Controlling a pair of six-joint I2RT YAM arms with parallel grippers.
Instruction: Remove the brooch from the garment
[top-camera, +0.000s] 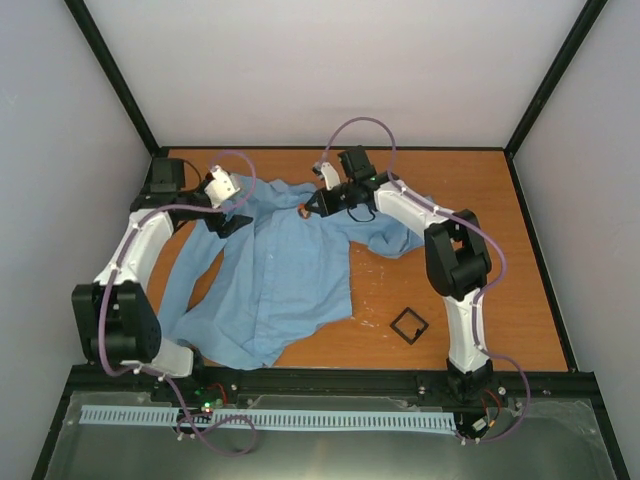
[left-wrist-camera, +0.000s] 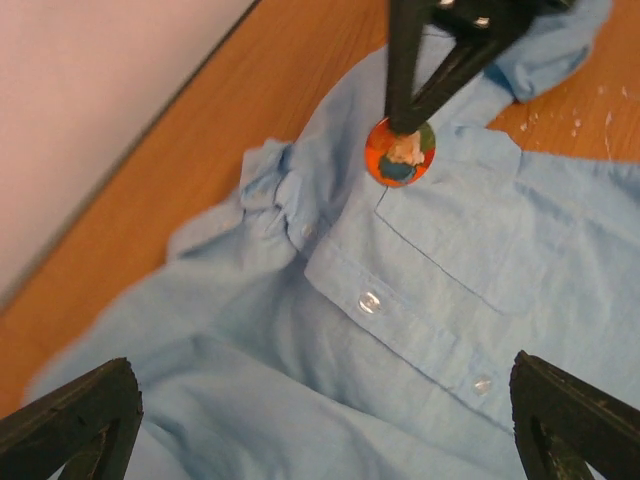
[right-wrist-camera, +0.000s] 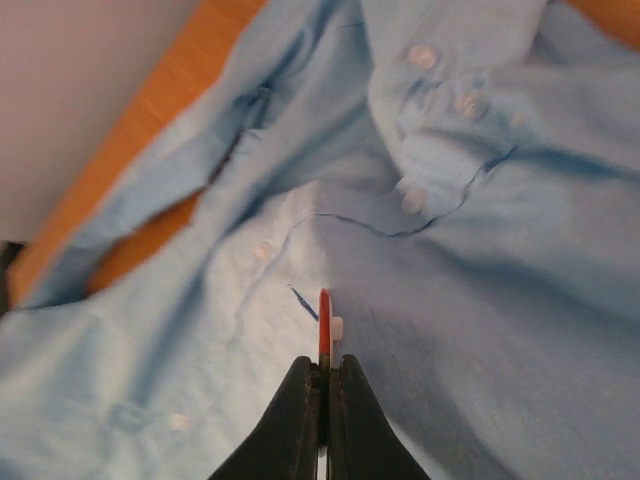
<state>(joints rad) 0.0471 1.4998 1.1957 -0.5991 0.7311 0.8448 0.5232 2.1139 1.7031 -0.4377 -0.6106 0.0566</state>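
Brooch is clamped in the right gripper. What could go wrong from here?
1. The right gripper pinches the brooch only at its rim, edge-on, so it could slip out on the pull.
2. The left gripper hangs open above the shirt, holding nothing, so the fabric may lift with the brooch instead of letting go.

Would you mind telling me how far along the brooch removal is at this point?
Done: the right tool is shut on the brooch, pinching it edge-on. In hand: the pull, as the brooch sits against the shirt at the top corner of the pocket; I cannot tell whether it has come free. The left tool hangs open above the shirt, holding nothing. Left: lifting the brooch clear of the shirt.
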